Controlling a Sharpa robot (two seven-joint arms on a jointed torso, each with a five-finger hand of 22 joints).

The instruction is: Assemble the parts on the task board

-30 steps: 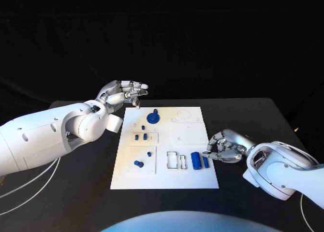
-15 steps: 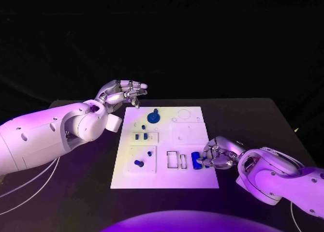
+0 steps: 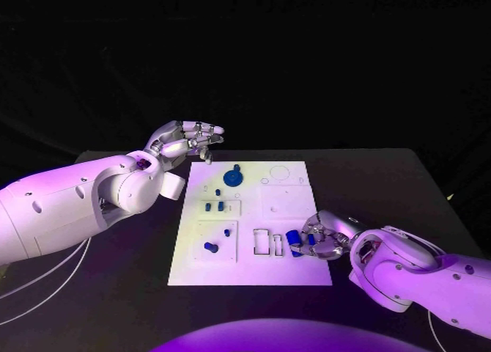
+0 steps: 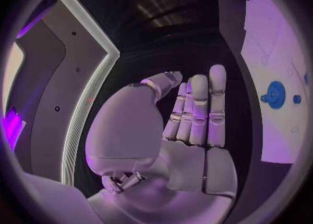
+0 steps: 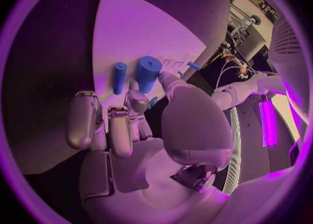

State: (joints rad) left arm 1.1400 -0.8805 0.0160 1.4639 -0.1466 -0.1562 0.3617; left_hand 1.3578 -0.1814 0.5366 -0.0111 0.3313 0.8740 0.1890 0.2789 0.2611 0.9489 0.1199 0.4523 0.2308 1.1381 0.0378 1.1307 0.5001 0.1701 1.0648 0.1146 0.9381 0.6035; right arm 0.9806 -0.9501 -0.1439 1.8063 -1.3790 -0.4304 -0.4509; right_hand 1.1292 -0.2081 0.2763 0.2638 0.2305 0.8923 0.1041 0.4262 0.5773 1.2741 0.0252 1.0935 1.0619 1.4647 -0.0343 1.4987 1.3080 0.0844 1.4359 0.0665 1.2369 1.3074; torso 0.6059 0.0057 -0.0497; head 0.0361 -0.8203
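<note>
The right hand (image 3: 322,238) curls around the near-right blue cylinders (image 3: 295,240) on the task board (image 3: 291,196), apparently for pickup, grasp unconfirmed; the left hand (image 3: 186,141) is part open, empty, clear beyond the far-left corner.

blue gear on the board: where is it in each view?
Head view: the blue gear sits near the far end of the task board, just right of the left hand.
Left wrist view: the gear lies on the white board beyond the fingers.
Right wrist view: can't pick it out.
Shared landmark: the board.
</note>
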